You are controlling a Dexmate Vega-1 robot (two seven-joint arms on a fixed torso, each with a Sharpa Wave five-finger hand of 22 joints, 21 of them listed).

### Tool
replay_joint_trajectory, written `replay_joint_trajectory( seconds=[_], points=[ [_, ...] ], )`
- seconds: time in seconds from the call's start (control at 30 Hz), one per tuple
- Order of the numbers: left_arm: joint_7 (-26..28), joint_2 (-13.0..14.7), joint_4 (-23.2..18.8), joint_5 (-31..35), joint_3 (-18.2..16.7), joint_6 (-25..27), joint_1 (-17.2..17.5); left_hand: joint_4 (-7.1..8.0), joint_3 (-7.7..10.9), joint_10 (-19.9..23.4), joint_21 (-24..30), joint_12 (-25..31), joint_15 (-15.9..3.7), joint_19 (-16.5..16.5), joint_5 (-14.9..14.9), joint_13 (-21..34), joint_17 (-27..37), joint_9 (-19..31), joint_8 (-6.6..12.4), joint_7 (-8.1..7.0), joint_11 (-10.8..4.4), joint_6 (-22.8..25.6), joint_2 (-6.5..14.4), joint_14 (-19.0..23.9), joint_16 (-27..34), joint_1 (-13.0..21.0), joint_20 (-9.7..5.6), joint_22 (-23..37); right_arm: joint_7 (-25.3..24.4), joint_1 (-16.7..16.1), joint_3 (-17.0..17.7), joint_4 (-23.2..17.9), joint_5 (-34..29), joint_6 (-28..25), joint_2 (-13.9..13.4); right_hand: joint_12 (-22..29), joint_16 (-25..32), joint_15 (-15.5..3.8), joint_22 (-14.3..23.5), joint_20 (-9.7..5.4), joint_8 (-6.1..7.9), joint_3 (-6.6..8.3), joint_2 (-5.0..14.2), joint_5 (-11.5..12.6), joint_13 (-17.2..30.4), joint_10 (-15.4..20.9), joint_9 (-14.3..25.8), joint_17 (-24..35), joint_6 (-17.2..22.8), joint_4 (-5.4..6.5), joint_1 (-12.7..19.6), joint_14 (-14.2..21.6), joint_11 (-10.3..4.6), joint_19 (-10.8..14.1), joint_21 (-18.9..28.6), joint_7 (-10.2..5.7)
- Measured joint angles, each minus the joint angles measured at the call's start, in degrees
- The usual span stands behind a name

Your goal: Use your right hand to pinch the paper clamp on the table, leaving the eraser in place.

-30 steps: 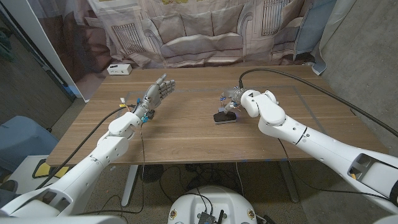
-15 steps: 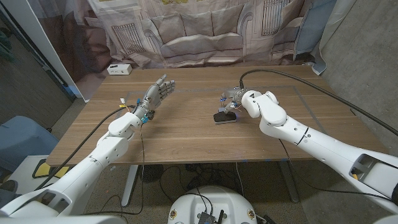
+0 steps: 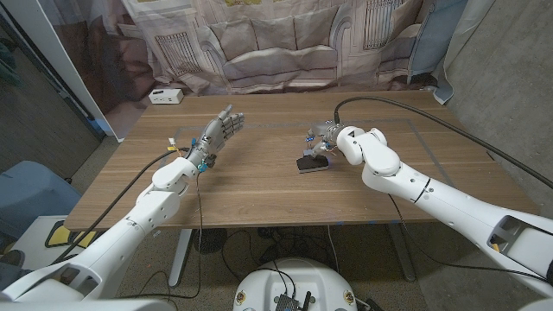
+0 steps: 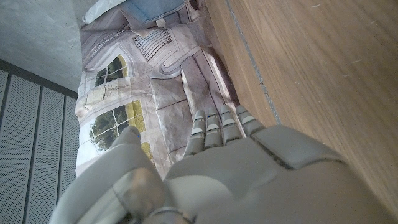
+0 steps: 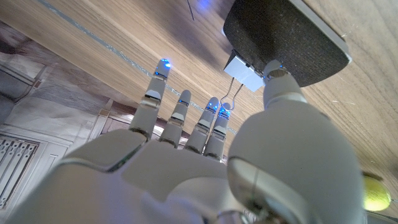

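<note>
- Both hands over table (image 3: pixel 259 186): left hand (image 3: pixel 218 131) raised, fingers apart, empty.
- Right hand (image 3: pixel 323 138) at paper clamp (image 5: pixel 244 70), thumb touching it; grip unclear.
- Clamp mid-table, just beside eraser (image 3: pixel 312 163).

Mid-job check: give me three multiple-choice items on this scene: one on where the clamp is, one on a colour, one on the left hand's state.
1. Where does the small silver paper clamp with wire handles lie?
A. atop a white box
B. right beside the dark oblong felt eraser
C. hanging off the table's edge

2. What colour is the eraser's felt face?
A. yellow
B. red
C. dark grey

3. How is the left hand?
A. raised, fingers apart, holding nothing
B. gripping the clamp
C. pressing on the eraser

Answers:
1 B, the right wrist view shows it at the eraser's edge.
2 C, the felt looks dark grey in that view.
3 A, the head view shows it lifted and empty.
</note>
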Motion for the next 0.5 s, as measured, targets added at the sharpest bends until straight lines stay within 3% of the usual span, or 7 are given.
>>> replay_joint_trajectory(
  seconds=[0.5],
  points=[
    [0.09, -0.11, 0.19, -0.13, 0.03, -0.07, 0.17, 0.00, 0.46, 0.00, 0.00, 0.00, 0.00, 0.00, 0.00, 0.00, 0.00, 0.00, 0.00, 0.00, 0.00, 0.00, 0.00, 0.00, 0.00, 0.00, 0.00, 0.00, -1.57, -0.29, -0.02, 0.21, 0.24, 0.21, -0.05, 0.23, 0.89, -0.52, 0.00, 0.06, 0.77, -0.47, 0.60, 0.00, 0.00, 3.73, -0.02, 0.26, 3.46, 0.00, 0.60, 1.96, -0.04, 1.37, 0.00, -0.68]
  ],
)
